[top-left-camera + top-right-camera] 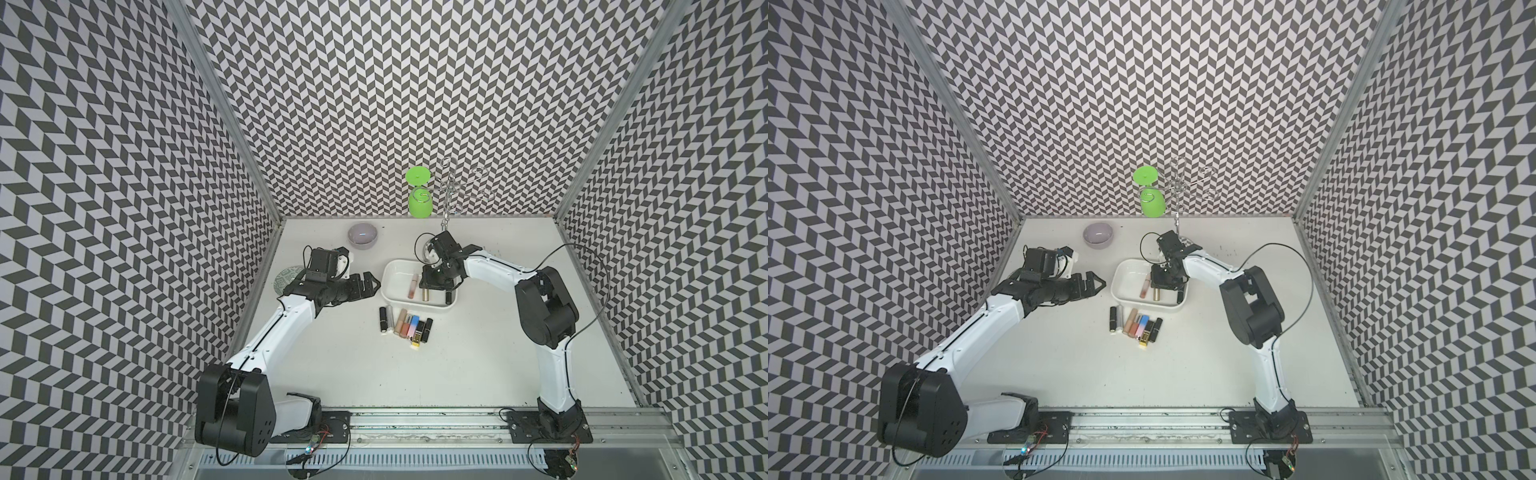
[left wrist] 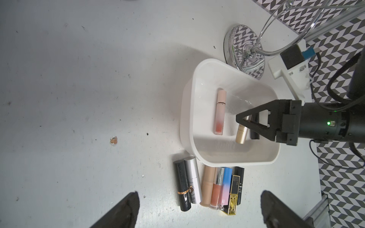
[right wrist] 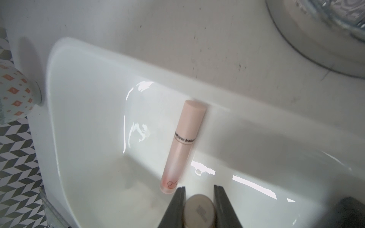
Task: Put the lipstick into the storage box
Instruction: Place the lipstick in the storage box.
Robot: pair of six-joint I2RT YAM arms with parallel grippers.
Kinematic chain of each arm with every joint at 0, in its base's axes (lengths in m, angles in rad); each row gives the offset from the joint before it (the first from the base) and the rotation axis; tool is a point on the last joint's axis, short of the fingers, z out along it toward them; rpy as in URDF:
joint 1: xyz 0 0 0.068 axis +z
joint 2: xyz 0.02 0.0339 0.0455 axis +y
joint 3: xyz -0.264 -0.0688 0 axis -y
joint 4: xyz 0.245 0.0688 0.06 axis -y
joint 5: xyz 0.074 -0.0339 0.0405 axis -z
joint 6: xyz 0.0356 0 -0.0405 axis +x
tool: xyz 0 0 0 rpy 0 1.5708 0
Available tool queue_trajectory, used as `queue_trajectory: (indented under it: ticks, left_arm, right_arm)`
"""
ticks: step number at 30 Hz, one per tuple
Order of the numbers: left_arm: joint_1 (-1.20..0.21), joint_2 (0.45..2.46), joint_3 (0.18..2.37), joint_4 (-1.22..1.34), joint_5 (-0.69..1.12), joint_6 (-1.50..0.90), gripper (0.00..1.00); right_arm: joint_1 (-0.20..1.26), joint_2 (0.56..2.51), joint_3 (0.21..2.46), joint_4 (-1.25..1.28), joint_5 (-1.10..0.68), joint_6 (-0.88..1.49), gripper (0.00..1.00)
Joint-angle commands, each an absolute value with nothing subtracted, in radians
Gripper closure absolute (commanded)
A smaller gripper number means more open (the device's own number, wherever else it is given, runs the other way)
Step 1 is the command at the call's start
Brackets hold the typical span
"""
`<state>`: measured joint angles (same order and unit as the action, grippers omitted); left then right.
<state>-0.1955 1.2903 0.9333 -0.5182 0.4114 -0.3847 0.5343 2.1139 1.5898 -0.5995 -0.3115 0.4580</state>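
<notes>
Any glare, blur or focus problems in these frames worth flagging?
Right wrist view: glare patches on the box floor; the gold tube in the right tool is out of focus, the pink tube sharp. Left wrist view: the left tool is blurred at the frame edge, the box crisp. In both top views: even light, soft shadows, loose lipsticks small.

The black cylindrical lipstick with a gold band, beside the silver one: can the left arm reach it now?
Probably yes: the open, empty left end effector hovers near the black gold-banded lipstick, nothing standing between them.
</notes>
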Motion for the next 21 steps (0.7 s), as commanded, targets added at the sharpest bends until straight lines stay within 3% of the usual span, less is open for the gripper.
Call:
queue_trajectory:
  ticks: [1,8,21]
  left_arm:
    - [-0.183,1.291,0.943,-0.549,0.434,-0.339,0.01]
    - [-0.178,1.282,0.931,-0.556,0.46,-0.337,0.01]
    - [-0.176,1.239,0.902,-0.554,0.481,-0.348,0.01]
  right_arm:
    - [0.532,2.138,1.621,-0.547,-0.285,0.486,0.74]
    - [0.532,2.158,1.628,-0.53,-0.286,0.515,0.66]
    - [0.531,2.048,1.604,-0.554,-0.278,0.5,0.65]
